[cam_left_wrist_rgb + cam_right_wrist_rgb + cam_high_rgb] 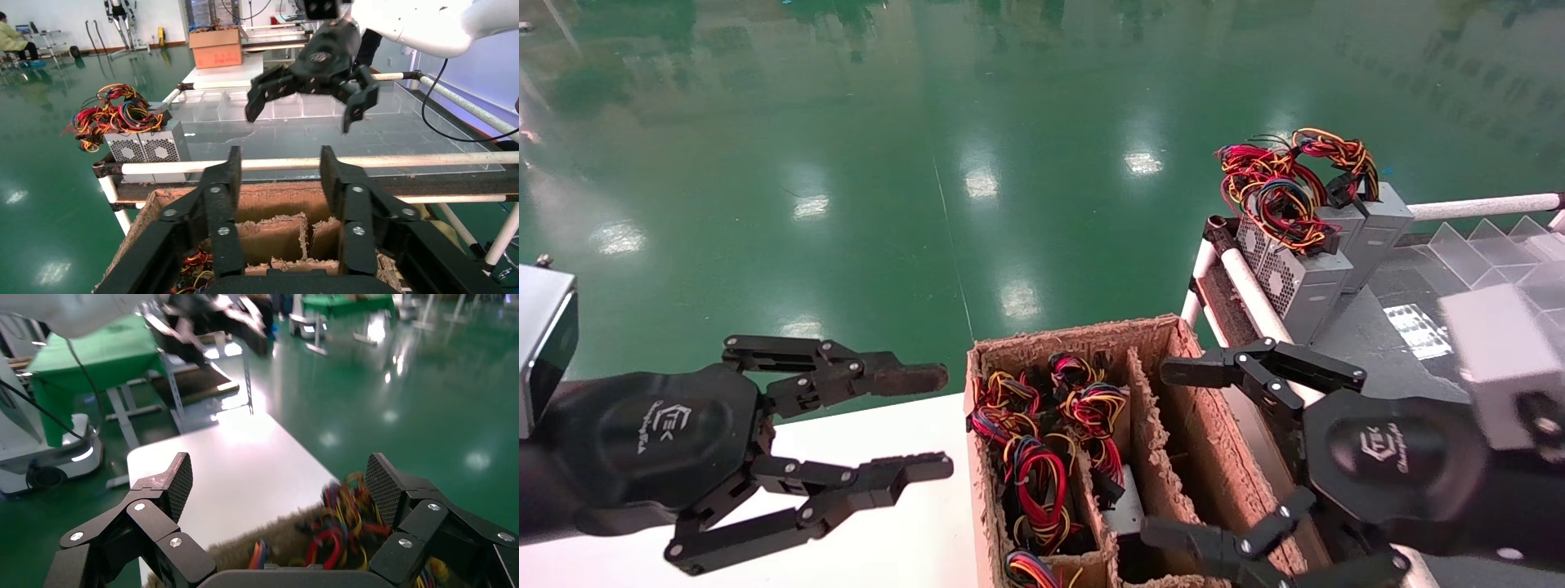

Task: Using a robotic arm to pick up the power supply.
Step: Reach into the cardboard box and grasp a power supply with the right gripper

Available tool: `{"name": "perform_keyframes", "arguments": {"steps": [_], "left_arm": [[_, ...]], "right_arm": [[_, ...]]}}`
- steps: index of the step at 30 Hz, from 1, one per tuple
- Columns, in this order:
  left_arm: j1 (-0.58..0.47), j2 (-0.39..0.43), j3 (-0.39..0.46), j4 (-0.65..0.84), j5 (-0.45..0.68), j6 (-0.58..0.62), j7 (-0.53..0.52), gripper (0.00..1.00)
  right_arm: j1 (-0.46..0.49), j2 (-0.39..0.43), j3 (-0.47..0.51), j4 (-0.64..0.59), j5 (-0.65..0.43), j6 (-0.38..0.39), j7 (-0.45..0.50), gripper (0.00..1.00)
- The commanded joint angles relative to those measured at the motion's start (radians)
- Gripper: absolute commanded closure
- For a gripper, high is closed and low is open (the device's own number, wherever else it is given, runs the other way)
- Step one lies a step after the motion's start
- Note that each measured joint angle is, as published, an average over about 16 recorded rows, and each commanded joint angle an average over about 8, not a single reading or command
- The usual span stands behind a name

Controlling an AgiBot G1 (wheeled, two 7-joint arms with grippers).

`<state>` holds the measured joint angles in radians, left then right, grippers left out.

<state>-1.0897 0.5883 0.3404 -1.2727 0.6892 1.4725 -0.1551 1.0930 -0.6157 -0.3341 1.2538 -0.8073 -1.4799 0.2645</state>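
Right now — step in hand: the approach; nothing is gripped yet.
Right gripper (1173, 453): all-black fingertips, fingers spread wide, poised over the right-hand side of the cardboard box (1222, 457).
Left gripper (940, 420): fingers only partly open, holding nothing, idle over the white tabletop (903, 539) just left of the box; its upper fingertip pad looks brownish and worn.
Power supply (1124, 510): a sliver of silver-grey metal shows low in the box's middle compartment, beside the cardboard divider (1152, 457), just under the right gripper's lower finger.
Wire bundles (1042, 457): red, yellow, orange and blue loops fill the left compartments and hide most of whatever casings lie below.
Other units: three more silver power supplies (1324, 261) stand on the roller rack (1254, 302) behind the box, wires piled on top.
Doing it well: I would bring the fingers down astride the metal casing rather than the wires, keep clear of the divider, close on the flat sides, then lift straight up so the loops do not snag.
Writing: a white logo marks each gripper palm; its small lettering is not legible.
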Motion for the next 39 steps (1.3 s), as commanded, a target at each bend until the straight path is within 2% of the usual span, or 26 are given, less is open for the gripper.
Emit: {"name": "perform_keyframes", "arguments": {"steps": [1, 8, 10, 16, 17, 18, 28, 39], "left_arm": [[0.000, 0.000, 0.000, 0.000, 0.000, 0.000, 0.000, 0.00], [0.000, 0.000, 0.000, 0.000, 0.000, 0.000, 0.000, 0.00], [0.000, 0.000, 0.000, 0.000, 0.000, 0.000, 0.000, 0.00], [0.000, 0.000, 0.000, 0.000, 0.000, 0.000, 0.000, 0.00], [0.000, 0.000, 0.000, 0.000, 0.000, 0.000, 0.000, 0.00], [0.000, 0.000, 0.000, 0.000, 0.000, 0.000, 0.000, 0.00], [0.000, 0.000, 0.001, 0.000, 0.000, 0.000, 0.000, 0.00], [0.000, 0.000, 0.001, 0.000, -0.001, 0.000, 0.000, 0.00]], "right_arm": [[0.005, 0.001, -0.013, -0.007, -0.019, 0.005, 0.021, 0.00], [0.046, -0.058, -0.103, -0.045, -0.127, -0.021, 0.091, 0.00], [0.055, -0.087, -0.130, -0.070, -0.153, -0.036, 0.098, 0.17], [0.077, -0.172, -0.202, -0.146, -0.235, -0.062, 0.079, 0.92], [0.080, -0.183, -0.211, -0.157, -0.248, -0.062, 0.075, 0.98], [0.084, -0.192, -0.219, -0.166, -0.259, -0.061, 0.071, 1.00], [0.103, -0.259, -0.260, -0.230, -0.330, -0.034, 0.034, 1.00], [0.103, -0.296, -0.275, -0.250, -0.359, -0.014, 0.007, 1.00]]}}
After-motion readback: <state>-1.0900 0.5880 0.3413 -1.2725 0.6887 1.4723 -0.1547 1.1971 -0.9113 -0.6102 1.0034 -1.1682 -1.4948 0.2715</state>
